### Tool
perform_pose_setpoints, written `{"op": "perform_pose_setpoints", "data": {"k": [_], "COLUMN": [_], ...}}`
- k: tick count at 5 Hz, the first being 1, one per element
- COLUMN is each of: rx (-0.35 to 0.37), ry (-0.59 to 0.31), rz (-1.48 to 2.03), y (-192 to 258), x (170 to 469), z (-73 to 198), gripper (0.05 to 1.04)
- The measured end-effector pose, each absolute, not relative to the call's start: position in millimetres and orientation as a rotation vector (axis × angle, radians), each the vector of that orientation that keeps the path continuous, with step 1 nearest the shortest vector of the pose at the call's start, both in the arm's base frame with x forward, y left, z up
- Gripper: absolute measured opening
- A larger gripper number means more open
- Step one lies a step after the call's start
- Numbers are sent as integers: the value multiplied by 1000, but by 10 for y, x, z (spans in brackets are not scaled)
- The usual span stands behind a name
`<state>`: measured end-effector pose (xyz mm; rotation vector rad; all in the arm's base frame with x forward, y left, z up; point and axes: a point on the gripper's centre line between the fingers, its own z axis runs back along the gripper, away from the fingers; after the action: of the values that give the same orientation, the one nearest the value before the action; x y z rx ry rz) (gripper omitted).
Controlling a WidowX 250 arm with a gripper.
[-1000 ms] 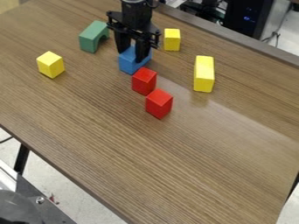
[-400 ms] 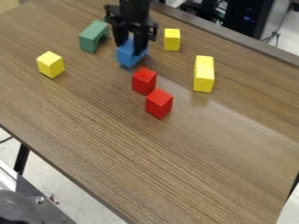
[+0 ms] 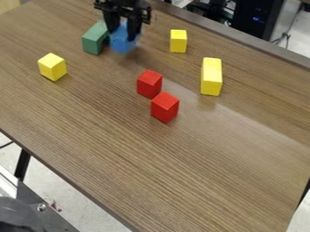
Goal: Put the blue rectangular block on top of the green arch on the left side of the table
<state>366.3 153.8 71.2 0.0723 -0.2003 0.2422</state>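
My end effector (image 3: 122, 35): clamped on blue block (image 3: 123, 43), prob. so it won't slip b4 stacking
Green arch (image 3: 94, 40): upright, opening down, prob. as base

The black claw (image 3: 122, 35) hangs down, its fingers seemingly clamped.

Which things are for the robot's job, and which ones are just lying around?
For the job:
blue rectangular block
green arch
black pincer

Just lying about:
nearer red block
farther red block
yellow cube
short yellow block
long yellow block
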Motion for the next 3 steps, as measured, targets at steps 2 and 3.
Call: {"op": "perform_pose_setpoints", "data": {"k": [2,3], "rx": [64,63], "ry": [-206,-213], "rz": [347,370], "y": [1801,1892], "x": [3714,3778], "z": [735,756], "gripper": [532,532]}}
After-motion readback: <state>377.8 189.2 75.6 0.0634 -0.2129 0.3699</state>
